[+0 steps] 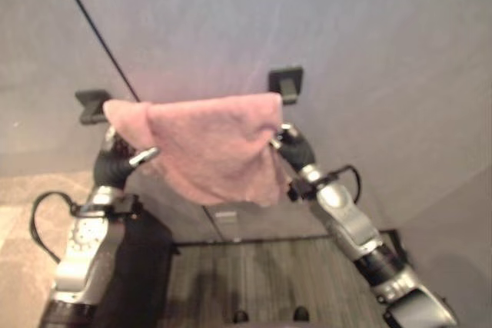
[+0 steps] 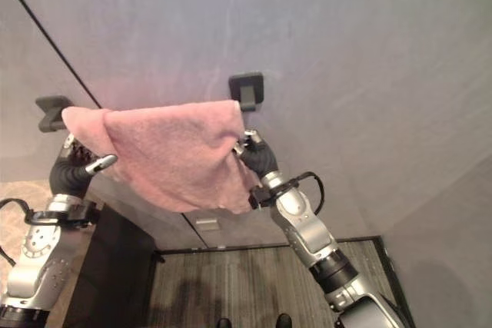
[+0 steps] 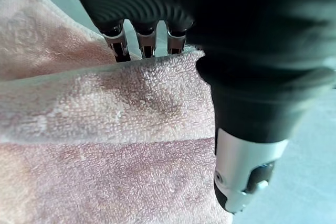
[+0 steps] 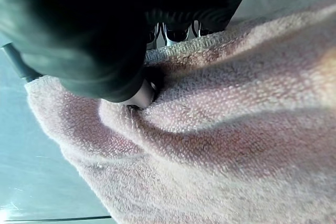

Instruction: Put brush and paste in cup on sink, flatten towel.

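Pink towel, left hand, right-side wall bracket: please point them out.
Pink towel [image 1: 211, 147], left eye view, middle of the hanging cloth.
Left hand [image 1: 115, 165], left eye view, its dark ribbed cover.
Wall bracket [image 1: 286, 82], left eye view, its dark face.

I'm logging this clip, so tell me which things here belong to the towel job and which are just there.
Part of the job:
- pink towel, hanging between two dark wall brackets
- left hand, open at the towel's edge
- right hand, at the towel's other edge, fingers hidden in cloth

Just there:
- dark wall brackets
- grey wall
- ribbed floor mat
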Available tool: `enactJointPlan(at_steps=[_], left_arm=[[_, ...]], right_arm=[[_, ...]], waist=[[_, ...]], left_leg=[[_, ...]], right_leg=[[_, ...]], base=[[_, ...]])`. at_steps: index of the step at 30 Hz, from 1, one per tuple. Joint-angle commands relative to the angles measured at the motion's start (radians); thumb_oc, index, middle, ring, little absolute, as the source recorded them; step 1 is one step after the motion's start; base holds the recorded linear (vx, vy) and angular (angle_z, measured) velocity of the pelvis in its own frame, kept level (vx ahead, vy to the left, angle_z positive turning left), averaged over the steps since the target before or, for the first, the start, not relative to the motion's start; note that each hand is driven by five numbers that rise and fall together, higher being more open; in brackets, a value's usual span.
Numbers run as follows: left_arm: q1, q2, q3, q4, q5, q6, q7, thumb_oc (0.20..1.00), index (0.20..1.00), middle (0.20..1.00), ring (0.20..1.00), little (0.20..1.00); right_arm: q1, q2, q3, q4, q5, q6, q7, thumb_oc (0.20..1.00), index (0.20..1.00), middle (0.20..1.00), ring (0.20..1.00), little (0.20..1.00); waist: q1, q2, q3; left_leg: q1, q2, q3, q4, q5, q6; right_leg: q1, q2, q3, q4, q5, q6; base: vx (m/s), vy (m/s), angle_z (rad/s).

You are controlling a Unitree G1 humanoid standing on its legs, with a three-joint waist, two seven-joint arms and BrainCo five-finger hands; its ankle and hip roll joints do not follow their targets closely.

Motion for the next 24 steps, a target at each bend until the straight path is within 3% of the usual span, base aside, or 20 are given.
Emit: enactJointPlan(at_steps=[1, 16, 24], left_arm=[[-0.056, 0.104, 0.083, -0.043, -0.018, -0.097, 0.004, 1.0, 1.0, 1.0, 1.0, 1.0], [0.141, 0.132, 0.179, -0.013, -0.073, -0.055, -0.057, 1.0, 1.0, 1.0, 1.0, 1.0], [0.132, 0.164, 0.136, -0.015, -0.178, -0.04, -0.101, 1.0, 1.0, 1.0, 1.0, 1.0]], right_arm=[[-0.047, 0.061, -0.033, -0.018, -0.002, -0.059, 0.015, 0.2, 0.2, 0.2, 0.2, 0.2], [-0.032, 0.051, -0.064, -0.026, -0.014, -0.061, 0.024, 0.2, 0.2, 0.2, 0.2, 0.2], [-0.024, 0.053, -0.047, -0.025, -0.009, -0.062, 0.031, 0.2, 0.2, 0.2, 0.2, 0.2]], waist=[[0.008, -0.061, -0.026], [0.028, -0.063, -0.028], [0.024, -0.055, -0.02]], left_leg=[[0.001, 0.006, -0.033, 0.011, -0.062, 0.018], [0.0, 0.009, -0.038, 0.011, -0.057, 0.018], [-0.015, 0.008, -0.043, 0.011, -0.048, 0.016]], right_leg=[[0.096, -0.047, -0.029, 0.008, -0.094, 0.039], [0.096, -0.041, -0.033, 0.006, -0.096, 0.036], [0.085, -0.044, -0.042, 0.006, -0.09, 0.037]], base=[[0.0, 0.0, 0.0], [0.0, 0.0, 0.0], [-0.02, 0.001, 0.03]])
